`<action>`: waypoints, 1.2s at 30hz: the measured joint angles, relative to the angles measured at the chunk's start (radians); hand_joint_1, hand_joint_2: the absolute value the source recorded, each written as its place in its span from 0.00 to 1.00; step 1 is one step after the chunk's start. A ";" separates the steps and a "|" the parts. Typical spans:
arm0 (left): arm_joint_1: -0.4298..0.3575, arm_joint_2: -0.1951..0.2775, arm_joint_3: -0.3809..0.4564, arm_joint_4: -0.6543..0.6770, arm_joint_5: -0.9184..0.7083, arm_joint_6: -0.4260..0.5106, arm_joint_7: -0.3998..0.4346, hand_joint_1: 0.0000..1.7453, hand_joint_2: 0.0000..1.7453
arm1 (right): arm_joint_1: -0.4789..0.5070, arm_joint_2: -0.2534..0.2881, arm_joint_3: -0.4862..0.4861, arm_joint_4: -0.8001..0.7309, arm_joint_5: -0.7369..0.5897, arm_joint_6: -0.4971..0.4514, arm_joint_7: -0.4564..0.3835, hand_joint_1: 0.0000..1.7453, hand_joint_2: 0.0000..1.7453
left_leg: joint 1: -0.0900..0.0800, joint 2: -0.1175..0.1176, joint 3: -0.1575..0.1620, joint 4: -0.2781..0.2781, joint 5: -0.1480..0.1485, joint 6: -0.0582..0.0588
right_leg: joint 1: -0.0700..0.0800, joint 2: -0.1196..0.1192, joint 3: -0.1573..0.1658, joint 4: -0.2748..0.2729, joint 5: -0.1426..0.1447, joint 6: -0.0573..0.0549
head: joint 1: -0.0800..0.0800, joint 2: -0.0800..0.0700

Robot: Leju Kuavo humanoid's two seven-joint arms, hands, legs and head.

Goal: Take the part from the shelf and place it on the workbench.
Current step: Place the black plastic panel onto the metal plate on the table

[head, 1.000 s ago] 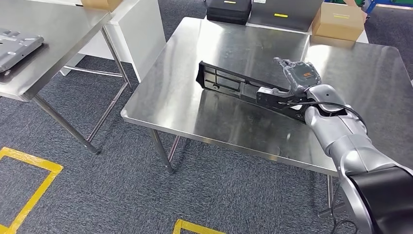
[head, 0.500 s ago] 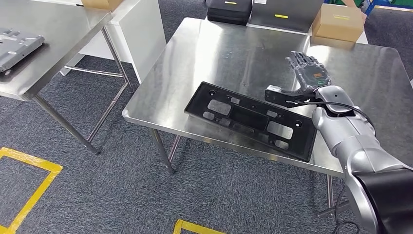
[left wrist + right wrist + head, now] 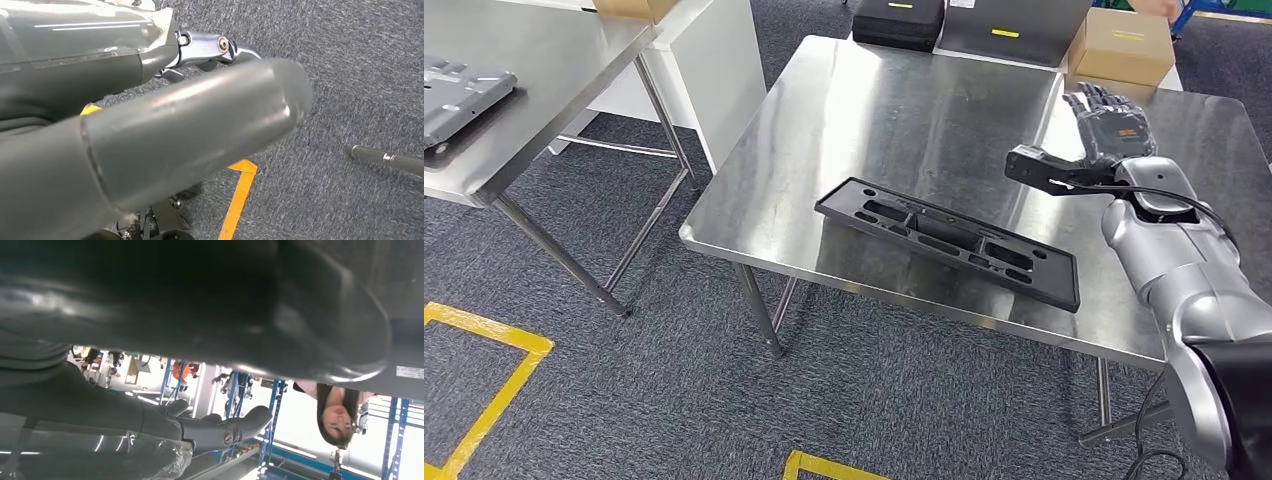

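The part point(image 3: 944, 240) is a long black plastic panel with several cut-outs. It lies flat on the steel workbench point(image 3: 904, 110), close to the front edge, and nothing touches it. My right hand point(image 3: 1112, 122) is raised above the bench's right side, beyond the part's right end, fingers spread and holding nothing. The right wrist view shows those fingers point(image 3: 220, 426) stretched out in the air. In the left wrist view, my left hand point(image 3: 150, 130) hangs over the carpet with its thumb and fingers extended and nothing in them.
A cardboard box point(image 3: 1121, 45) and a black case point(image 3: 896, 20) sit beyond the bench's far edge. A second steel table point(image 3: 534, 60) at the left carries a grey metal plate point(image 3: 459, 95). Yellow tape point(image 3: 484, 400) marks the carpet. A person point(image 3: 337, 415) stands among blue racks.
My right hand let go of the part, which went from tilted on its edge to lying flat. The hand then rose and drew away toward the far right.
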 joint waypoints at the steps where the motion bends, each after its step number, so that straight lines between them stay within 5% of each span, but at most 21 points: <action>1: 0.000 0.000 0.000 0.000 0.000 0.000 0.000 0.00 0.00 | -0.002 -0.003 -0.002 0.001 0.003 0.000 0.015 0.00 0.00 | 0.000 0.000 0.000 0.000 0.000 0.000 | -0.001 0.000 0.000 0.000 0.000 0.000 | 0.000 0.000; 15: 0.013 -0.010 0.052 0.000 0.045 0.017 0.010 0.00 0.00 | -0.070 -0.130 -0.032 0.003 0.088 -0.075 0.245 0.00 0.00 | -0.001 -0.001 0.000 0.000 -0.001 0.003 | -0.002 -0.001 0.000 0.000 0.000 0.000 | 0.000 0.000; 22: 0.013 -0.035 0.087 0.000 0.072 0.026 0.019 0.00 0.00 | 0.028 -0.216 -0.092 -0.071 0.044 -0.269 0.278 0.00 0.00 | 0.000 -0.003 0.001 0.001 -0.002 0.004 | -0.002 -0.003 0.002 -0.002 0.000 0.001 | 0.000 0.000; 25: 0.011 -0.047 0.103 0.000 0.081 0.037 0.023 0.00 0.00 | 0.207 -0.279 -0.150 -0.209 0.000 -0.322 0.268 0.00 0.00 | 0.001 -0.006 0.004 0.000 -0.004 0.007 | 0.000 -0.006 0.008 -0.006 -0.002 0.003 | 0.000 0.000; 29: 0.011 -0.063 0.126 0.000 0.090 0.044 0.022 0.00 0.00 | 0.620 -0.327 -0.334 -0.552 0.048 -0.370 0.276 0.00 0.00 | 0.004 -0.017 0.008 0.000 -0.009 0.011 | 0.006 -0.017 0.019 -0.010 -0.008 0.006 | 0.000 0.000; 33: 0.013 -0.073 0.147 0.000 0.095 0.047 0.012 0.00 0.00 | 1.026 -0.253 -0.576 -0.884 0.122 -0.430 0.246 0.00 0.00 | 0.002 -0.025 0.011 0.000 -0.014 0.013 | 0.007 -0.024 0.025 -0.011 -0.015 0.006 | -0.001 0.000; 36: 0.013 -0.076 0.157 0.000 0.098 0.048 0.008 0.00 0.00 | 1.166 -0.209 -0.691 -1.020 0.142 -0.432 0.219 0.00 0.00 | 0.002 -0.020 0.012 -0.001 -0.016 0.011 | 0.005 -0.018 0.023 -0.011 -0.016 0.005 | -0.001 0.000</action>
